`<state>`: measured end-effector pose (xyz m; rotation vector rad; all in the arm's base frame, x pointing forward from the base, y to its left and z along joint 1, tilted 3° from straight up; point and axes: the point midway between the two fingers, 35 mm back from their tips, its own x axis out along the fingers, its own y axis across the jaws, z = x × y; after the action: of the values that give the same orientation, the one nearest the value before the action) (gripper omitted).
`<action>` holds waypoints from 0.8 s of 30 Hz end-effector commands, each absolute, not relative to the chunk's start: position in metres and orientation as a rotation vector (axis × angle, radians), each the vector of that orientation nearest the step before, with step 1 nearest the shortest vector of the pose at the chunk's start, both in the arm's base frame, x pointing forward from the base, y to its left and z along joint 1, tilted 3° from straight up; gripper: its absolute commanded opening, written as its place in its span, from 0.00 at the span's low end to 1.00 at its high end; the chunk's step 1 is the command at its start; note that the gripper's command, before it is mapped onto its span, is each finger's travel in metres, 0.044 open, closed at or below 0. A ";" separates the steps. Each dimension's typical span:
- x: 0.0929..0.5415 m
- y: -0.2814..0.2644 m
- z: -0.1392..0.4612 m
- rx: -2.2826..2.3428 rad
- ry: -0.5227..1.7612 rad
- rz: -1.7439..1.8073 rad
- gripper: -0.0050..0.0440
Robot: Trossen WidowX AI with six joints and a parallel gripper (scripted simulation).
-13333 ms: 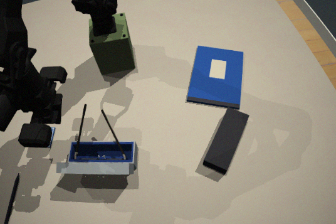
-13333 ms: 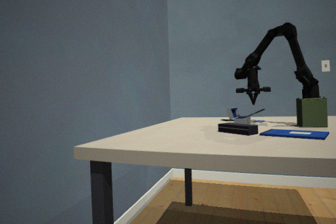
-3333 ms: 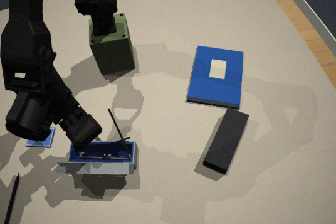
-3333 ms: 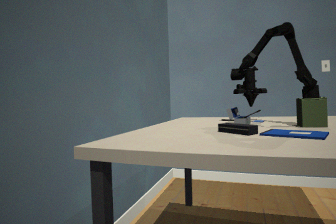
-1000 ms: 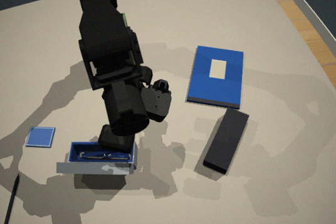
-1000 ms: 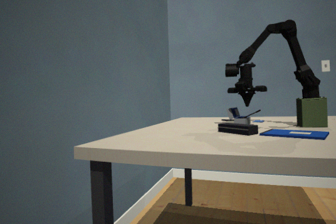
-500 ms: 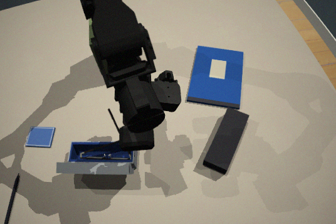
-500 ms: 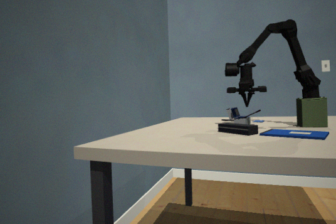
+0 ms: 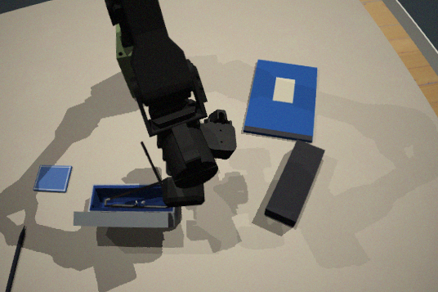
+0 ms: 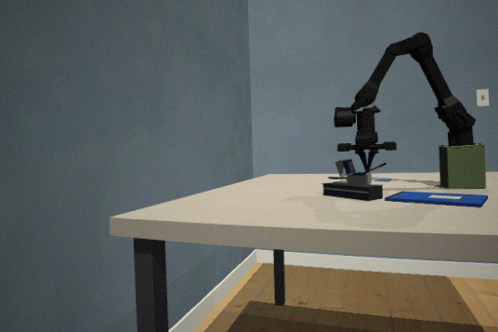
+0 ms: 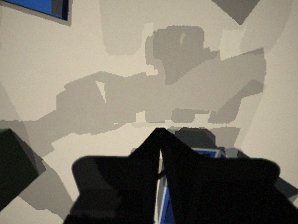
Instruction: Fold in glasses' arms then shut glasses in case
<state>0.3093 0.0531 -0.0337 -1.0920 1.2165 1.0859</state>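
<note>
The glasses case [image 9: 130, 199] lies open near the table's front left, with a blue inside and its grey lid [image 9: 122, 219] folded out toward the front. The glasses [image 9: 135, 205] lie inside it. One thin dark arm of the glasses [image 9: 151, 163] sticks up and out of the case at its right end. My gripper [image 9: 182, 195] is shut on nothing and points down at the right end of the case, close beside that raised arm. In the wrist view the shut fingertips [image 11: 160, 133] stand just over the case's edge [image 11: 202, 152]. The exterior view shows the gripper [image 10: 367, 168] low over the case [image 10: 354, 177].
A blue book with a white label [image 9: 282, 100] lies to the right. A flat black box [image 9: 294, 181] lies in front of it. A small blue square [image 9: 52, 177] and a dark pencil [image 9: 14, 259] lie at the left. The arm's green base block [image 10: 462, 166] stands at the back.
</note>
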 end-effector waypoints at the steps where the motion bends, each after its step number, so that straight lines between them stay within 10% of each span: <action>1: 0.309 0.051 -0.036 -1.097 1.218 1.091 0.10; 24: 0.305 0.032 -0.037 -1.097 1.218 1.091 0.10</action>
<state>0.3049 0.0357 -0.0380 -1.0944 1.2239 1.0928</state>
